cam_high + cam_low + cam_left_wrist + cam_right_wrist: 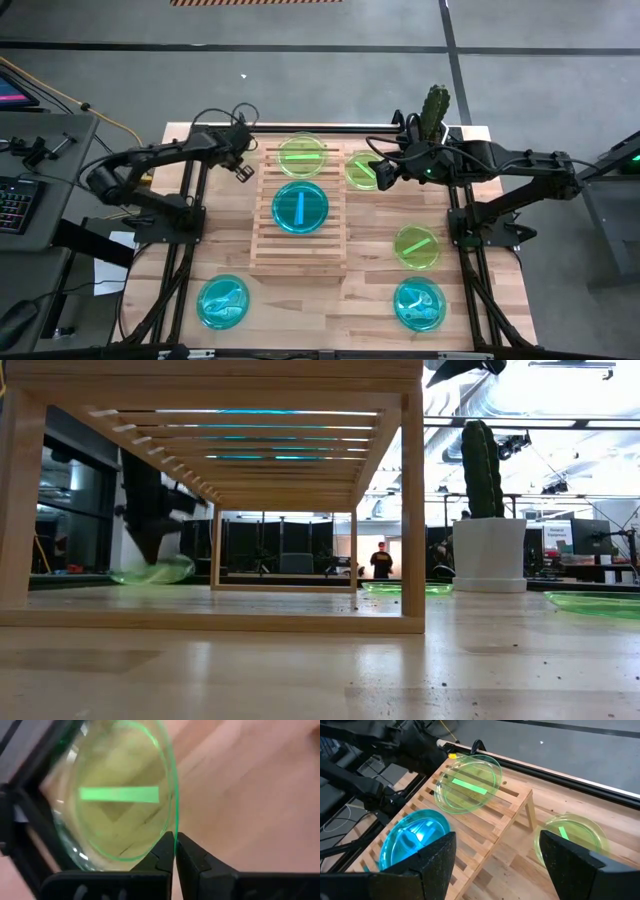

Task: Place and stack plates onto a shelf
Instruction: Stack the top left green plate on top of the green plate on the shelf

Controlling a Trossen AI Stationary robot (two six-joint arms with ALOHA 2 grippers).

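Your left hand (174, 851) pinched a green plate (117, 795) by its thin rim at the shelf's (298, 245) far corner; your right hand (495, 862) hovered wide apart nearby. Light, slick plastic likely; grip edges only.

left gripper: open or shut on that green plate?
Shut on it. In the left wrist view the fingertips pinch the rim of the green plate. From above, the left gripper sits at the shelf's back corner.
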